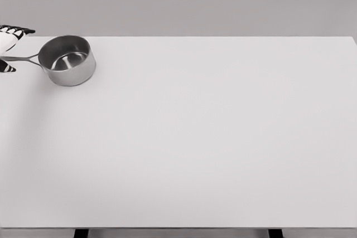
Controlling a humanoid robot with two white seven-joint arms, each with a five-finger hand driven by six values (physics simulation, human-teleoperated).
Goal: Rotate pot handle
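One shiny round steel pot [67, 59] sits at the white table's [212, 137] far-left corner. The left hand [9, 45], left of the pot, brackets its thin handle [22, 58] with spread fingers; closing and swinging apparently follow.

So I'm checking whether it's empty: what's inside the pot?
Nothing shows inside the pot: only its bare shiny base and inner wall. The near wall hides a strip of the base, so that part cannot be seen.

A steel pot [68, 59] stands on a white table [212, 137], just beside the hand [8, 45].
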